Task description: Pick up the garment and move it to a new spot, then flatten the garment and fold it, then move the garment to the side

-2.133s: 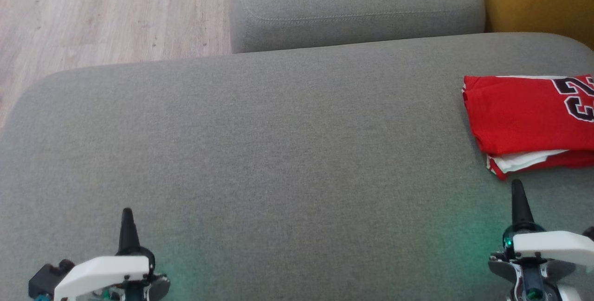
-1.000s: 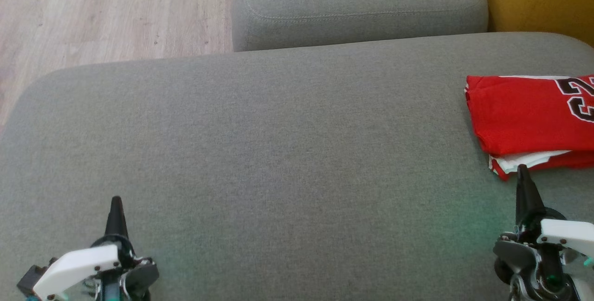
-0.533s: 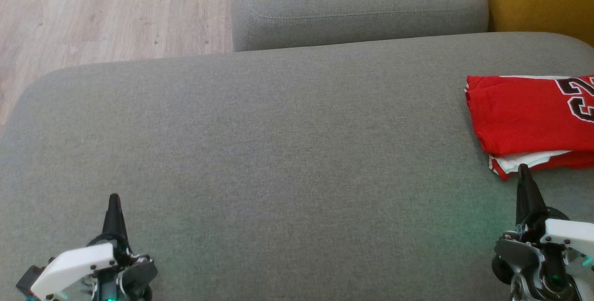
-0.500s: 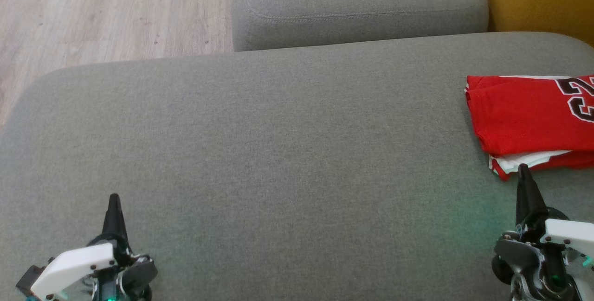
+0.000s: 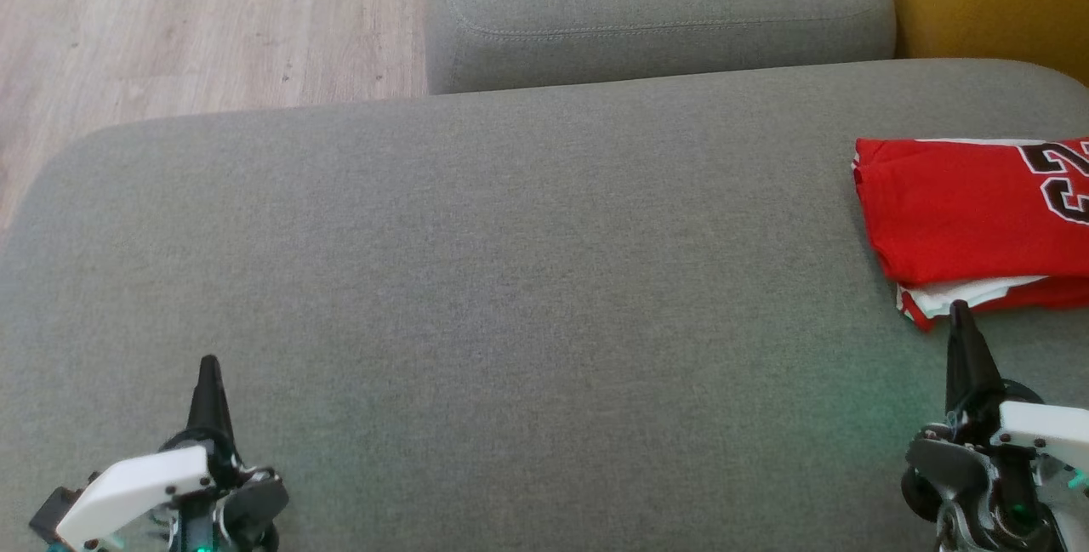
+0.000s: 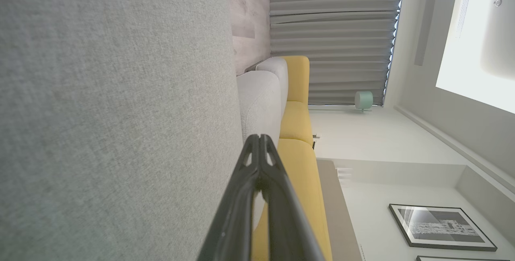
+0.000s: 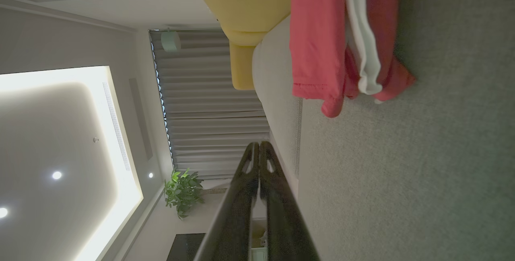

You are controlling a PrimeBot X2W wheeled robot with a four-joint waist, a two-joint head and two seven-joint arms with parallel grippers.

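At 7 o'clock the left gripper (image 5: 209, 362) hangs over the grey sofa cushion (image 5: 510, 237), fingers pressed together on nothing, with wooden floor (image 5: 170, 16) at 11 o'clock and a second grey cushion (image 5: 655, 8) at 12. At 3 o'clock, cut by the right edge, the folded red garment (image 5: 953, 212) lies flat on the cushion, black numerals up and a white layer showing along its near edge. At 5 o'clock the right gripper (image 5: 958, 307) is clenched and empty, its tip just beside the garment's near left corner.

both grippers — left gripper (image 5: 208, 362), right gripper (image 5: 959, 307) — closed, empty
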